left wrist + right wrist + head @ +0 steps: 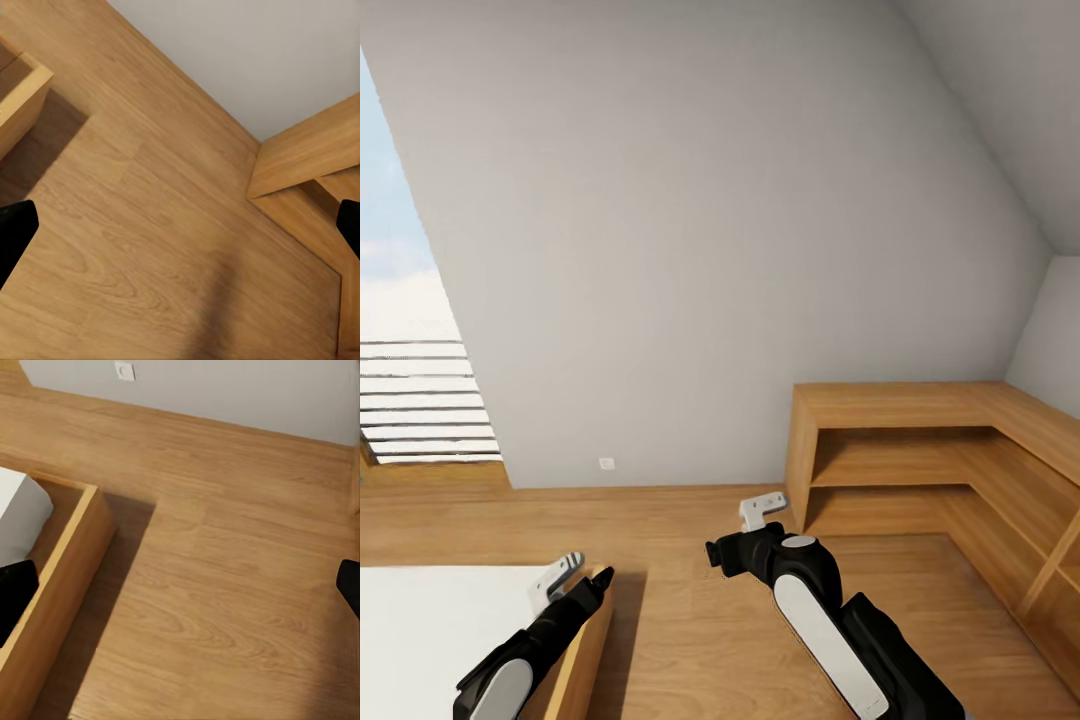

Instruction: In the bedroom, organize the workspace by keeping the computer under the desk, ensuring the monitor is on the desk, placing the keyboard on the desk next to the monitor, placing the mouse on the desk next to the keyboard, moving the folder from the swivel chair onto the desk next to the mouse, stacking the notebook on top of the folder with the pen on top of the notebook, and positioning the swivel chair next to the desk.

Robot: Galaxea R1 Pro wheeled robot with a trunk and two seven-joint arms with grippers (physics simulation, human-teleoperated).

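Wood floor, light-wood shelf

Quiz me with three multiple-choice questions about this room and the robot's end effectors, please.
1. Where does the low light-wood corner shelf unit stand?
A. at the right, against the wall
B. under the window
C. on the bed

2. What colour is the small square wall outlet?
A. red
B. white
C. black

3. What do the left end effector and right end effector hold?
A. a folder
B. a pen
C. nothing

Answers: 1 A, it lines the right corner; 2 B, it is white on the grey wall; 3 C, both wrist views show bare wooden floor between the fingers.
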